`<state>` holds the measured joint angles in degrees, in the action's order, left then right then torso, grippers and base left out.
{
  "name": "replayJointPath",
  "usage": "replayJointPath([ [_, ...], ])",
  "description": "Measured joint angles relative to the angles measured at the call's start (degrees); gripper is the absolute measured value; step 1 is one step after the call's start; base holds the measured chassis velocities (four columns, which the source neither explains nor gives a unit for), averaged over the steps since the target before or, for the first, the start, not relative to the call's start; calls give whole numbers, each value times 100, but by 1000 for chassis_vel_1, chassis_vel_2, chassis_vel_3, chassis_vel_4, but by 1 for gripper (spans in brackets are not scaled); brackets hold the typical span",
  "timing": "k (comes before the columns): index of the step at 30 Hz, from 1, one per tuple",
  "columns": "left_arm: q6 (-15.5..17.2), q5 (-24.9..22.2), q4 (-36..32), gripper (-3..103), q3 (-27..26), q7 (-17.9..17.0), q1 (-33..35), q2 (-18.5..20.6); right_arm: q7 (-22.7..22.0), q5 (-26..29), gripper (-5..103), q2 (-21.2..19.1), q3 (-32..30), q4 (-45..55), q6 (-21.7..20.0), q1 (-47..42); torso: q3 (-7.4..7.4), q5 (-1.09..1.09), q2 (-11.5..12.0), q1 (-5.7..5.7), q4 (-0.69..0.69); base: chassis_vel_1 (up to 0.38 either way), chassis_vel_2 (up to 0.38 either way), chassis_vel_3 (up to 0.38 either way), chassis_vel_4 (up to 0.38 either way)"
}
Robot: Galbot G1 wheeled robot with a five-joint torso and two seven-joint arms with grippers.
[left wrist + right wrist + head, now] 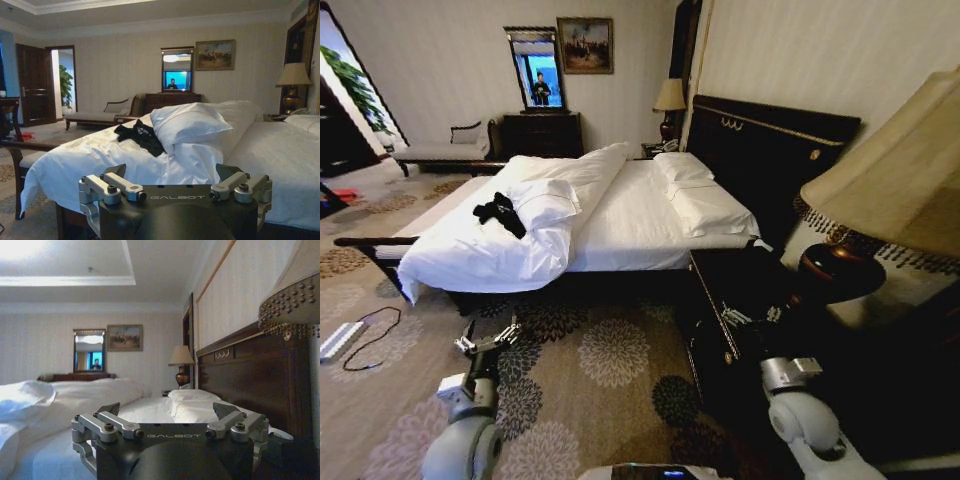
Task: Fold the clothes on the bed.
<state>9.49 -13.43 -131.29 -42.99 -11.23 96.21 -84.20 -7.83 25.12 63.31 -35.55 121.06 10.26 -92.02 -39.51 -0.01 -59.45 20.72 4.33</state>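
A floral carpet [610, 350] covers the floor. A dark nightstand [740, 300] carries a table lamp [880, 200]. Against the far wall stand a dresser [542, 133], a mirror [536, 68] and a framed painting [585, 45].

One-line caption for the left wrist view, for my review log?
Left gripper, jaws open, short of the bed, facing the crumpled black T-shirt on the white duvet.

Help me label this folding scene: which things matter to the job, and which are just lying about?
Job: black T-shirt, bed.
Lying about: bedside lamp, nightstand, white power strip, chaise bench, dresser.
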Motion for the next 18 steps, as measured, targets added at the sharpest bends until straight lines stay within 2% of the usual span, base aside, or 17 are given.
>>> replayJointPath([
  [1,7,-27,-42,100,-1,48,12,7,0,31,100,9,-1,0,50,-12,0,-1,0,0,0,0,0,0,0],
  [3,6,-234,-365,100,21,548,82,82,55,129,100,62,-31,-24,278,-67,0,3,0,0,1,0,0,0,0],
  [4,6,-234,-365,100,21,548,82,82,55,129,100,62,-31,-24,278,-67,0,3,0,0,1,0,0,0,0],
  [7,6,-294,-427,100,28,682,103,100,299,239,100,129,-62,-110,617,-107,0,1,0,0,1,0,0,0,0],
  [13,-26,-317,-424,100,32,733,103,105,506,272,100,184,-43,-191,820,-80,0,1,0,0,0,0,0,0,0],
  [14,-111,-356,-378,100,40,818,87,112,519,273,100,190,-38,-215,842,-62,0,1,0,0,-1,0,0,0,0],
  [16,-669,-616,-9,100,118,1370,-29,156,551,290,100,194,-8,-286,911,-1,0,0,0,0,0,0,0,0,0],
  [17,-669,-616,-9,100,118,1370,-29,156,551,290,100,194,-8,-286,911,-1,0,0,0,0,0,0,0,0,0],
  [18,-914,-754,167,100,157,1627,-88,178,564,293,100,192,5,-310,930,21,0,0,0,0,1,0,0,0,0],
])
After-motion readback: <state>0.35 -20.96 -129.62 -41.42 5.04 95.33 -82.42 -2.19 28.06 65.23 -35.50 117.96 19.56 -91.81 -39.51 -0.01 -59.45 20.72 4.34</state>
